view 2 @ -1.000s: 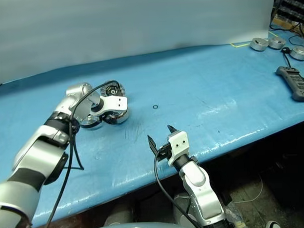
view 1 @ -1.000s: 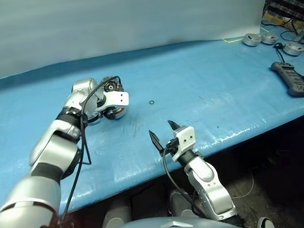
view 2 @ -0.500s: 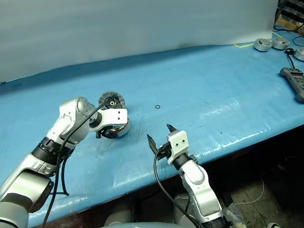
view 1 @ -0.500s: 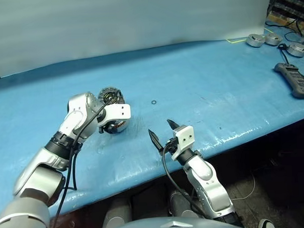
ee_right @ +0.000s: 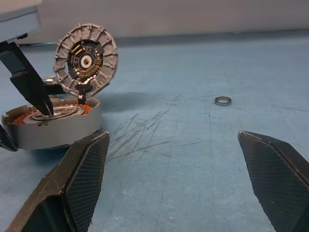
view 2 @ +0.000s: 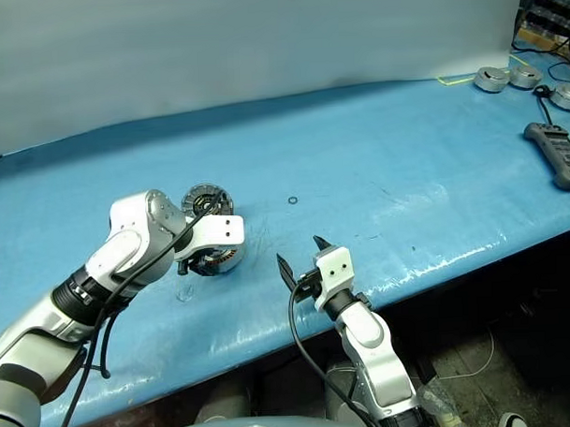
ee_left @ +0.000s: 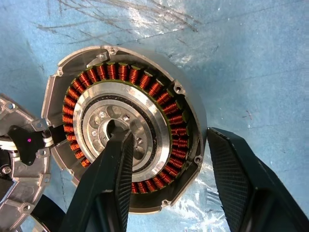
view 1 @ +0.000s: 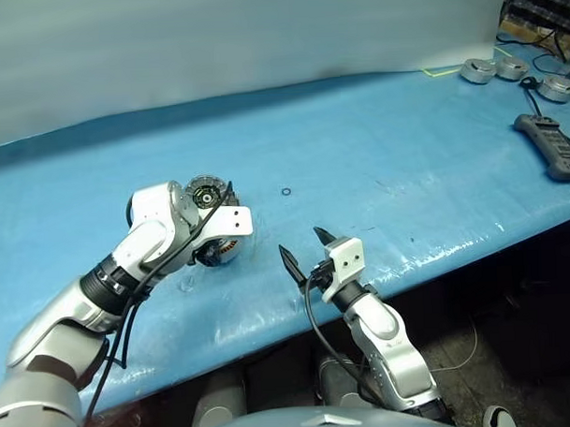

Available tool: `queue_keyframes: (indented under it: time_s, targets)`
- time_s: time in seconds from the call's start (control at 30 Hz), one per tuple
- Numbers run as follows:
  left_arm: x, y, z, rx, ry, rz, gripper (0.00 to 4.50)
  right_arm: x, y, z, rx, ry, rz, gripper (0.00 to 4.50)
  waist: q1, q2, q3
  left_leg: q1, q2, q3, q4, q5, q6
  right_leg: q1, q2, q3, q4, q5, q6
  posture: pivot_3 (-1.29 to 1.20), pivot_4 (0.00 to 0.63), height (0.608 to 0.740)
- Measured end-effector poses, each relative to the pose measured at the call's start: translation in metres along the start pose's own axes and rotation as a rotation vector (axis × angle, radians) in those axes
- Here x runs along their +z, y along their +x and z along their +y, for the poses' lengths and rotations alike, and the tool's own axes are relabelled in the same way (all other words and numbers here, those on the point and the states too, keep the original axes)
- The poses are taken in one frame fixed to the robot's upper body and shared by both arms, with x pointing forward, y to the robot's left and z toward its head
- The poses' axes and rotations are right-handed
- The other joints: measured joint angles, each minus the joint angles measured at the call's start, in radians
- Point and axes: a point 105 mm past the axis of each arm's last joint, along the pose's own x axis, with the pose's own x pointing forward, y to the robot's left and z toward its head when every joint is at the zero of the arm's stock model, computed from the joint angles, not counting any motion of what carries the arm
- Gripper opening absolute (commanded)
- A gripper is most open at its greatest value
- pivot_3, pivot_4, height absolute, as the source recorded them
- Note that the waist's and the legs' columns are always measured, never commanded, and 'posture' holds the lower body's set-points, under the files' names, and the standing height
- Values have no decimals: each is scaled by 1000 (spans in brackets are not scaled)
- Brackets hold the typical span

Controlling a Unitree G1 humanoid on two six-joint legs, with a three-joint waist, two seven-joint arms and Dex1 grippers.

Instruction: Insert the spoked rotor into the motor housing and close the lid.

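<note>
The motor housing [ee_left: 120, 72] lies on the blue table, its ring of copper windings and silver centre facing up. My left gripper [ee_left: 164, 133] points down and is shut on it, with one finger [ee_left: 113, 164] in the centre and the other [ee_left: 236, 179] outside the wall. The lid [ee_right: 86, 60] stands upright at the housing's far edge, its segmented face toward me. My right gripper [view 1: 303, 247] hovers open and empty near the table's front edge, to the right of the housing [view 1: 226, 252]. The spoked rotor is hidden.
A small dark ring [view 1: 285, 191] lies on the table beyond and right of the housing. Silver pucks [view 1: 491, 69] and cables sit at the far right corner, with a dark handheld unit [view 1: 550, 146] nearer. The table's front edge [view 1: 270, 331] runs just below my grippers.
My left gripper has pulled back toward the table's front edge, and the housing and its upright lid came with it. The right arm has stayed still.
</note>
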Motion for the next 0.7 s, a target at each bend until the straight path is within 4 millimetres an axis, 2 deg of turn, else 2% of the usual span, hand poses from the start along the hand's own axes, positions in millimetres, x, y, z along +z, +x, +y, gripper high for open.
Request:
queue_keyframes:
  time_s: [0.3,0.47,0.5,0.67,0.7]
  targets:
    - [1,-5,-31,-63,4,-28,2019,-2,0,1,6,2,6,4500,1,0,0,0,0,2,0,-2,3,-1,0,2,-1,-2,0,0,150,740]
    - [3,-7,-35,-75,-12,-42,2019,-2,0,3,21,3,9,4500,3,0,0,0,0,2,1,-2,3,-1,0,2,0,-2,0,0,150,740]
    - [4,-7,-35,-72,-16,-45,2745,-2,0,3,23,3,9,4500,3,0,0,0,0,2,1,-2,3,-1,0,2,0,-2,0,0,150,740]
    - [6,2,-44,-135,-1,-43,4399,-2,0,3,24,2,9,4500,4,-6,4,-4,0,2,1,-2,3,-5,1,2,0,-2,0,0,150,740]
    - [7,1,-43,-131,4,-48,4478,-2,0,3,23,1,10,4500,4,-6,4,-4,0,2,1,-2,3,-5,1,2,0,-2,0,0,150,740]
